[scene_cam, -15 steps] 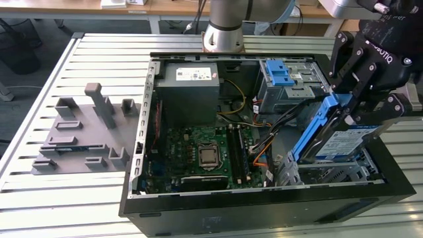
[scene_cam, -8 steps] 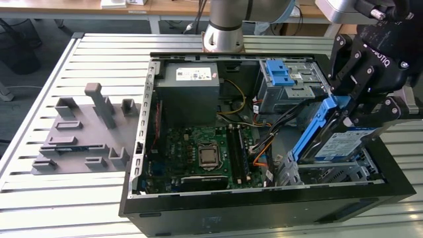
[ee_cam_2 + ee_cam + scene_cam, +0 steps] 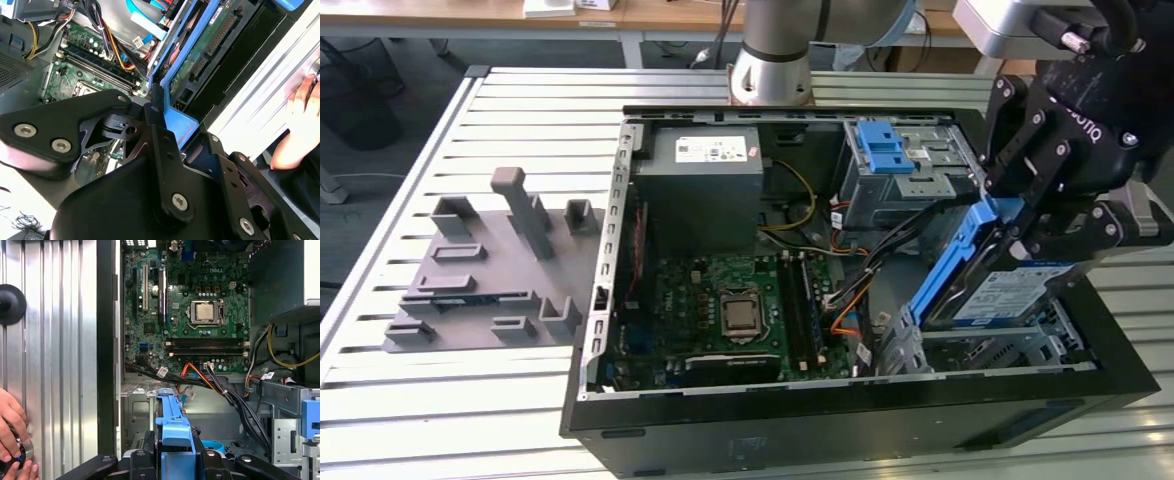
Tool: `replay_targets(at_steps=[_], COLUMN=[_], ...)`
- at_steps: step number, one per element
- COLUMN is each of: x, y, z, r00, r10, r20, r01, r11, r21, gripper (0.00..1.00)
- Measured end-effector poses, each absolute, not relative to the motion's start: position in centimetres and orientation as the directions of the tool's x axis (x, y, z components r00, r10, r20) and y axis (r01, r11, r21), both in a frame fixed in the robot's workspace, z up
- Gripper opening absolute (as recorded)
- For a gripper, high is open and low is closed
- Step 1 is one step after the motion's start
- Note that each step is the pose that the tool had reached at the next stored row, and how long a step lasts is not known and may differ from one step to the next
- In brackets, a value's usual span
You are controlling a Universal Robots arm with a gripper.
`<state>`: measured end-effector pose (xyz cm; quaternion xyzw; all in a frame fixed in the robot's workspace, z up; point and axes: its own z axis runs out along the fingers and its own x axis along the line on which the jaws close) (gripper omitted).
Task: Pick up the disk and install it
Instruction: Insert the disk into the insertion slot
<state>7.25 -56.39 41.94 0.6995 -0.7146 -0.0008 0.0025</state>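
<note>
Claw (image 3: pixel 1031 228) is clamped shut on the upper end of the disk (image 3: pixel 1003 292), pinching its blue carrier. The disk hangs steeply tilted, label up, with its lower end right at the mouth of the drive cage (image 3: pixel 987 350). Can't tell if it's touching the metal yet.

What I'd worry about: at that tilt the carrier's lower corner could catch the cage rim and jam, or twist the disk in the grip, since the hold is on plastic at one end only. The cables (image 3: pixel 220 385) run just beside the cage on the motherboard (image 3: pixel 720 300) side and look easy to snag or trap.

Room is tight. The case wall (image 3: pixel 105 365) hugs the cage's other side, and past it a person's hand (image 3: pixel 11 432) rests on the bench (image 3: pixel 50 340). Above the cage it's open.
</note>
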Motion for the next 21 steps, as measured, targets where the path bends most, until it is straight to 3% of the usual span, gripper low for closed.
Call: replay_targets(at_steps=[21], x=[7.3], y=[-56.4], z=[40.6], r00=[-0.021], r10=[-1.0], r20=[0.003], r01=[-1.0], r11=[0.021], r21=[0.005], gripper=[0.36])
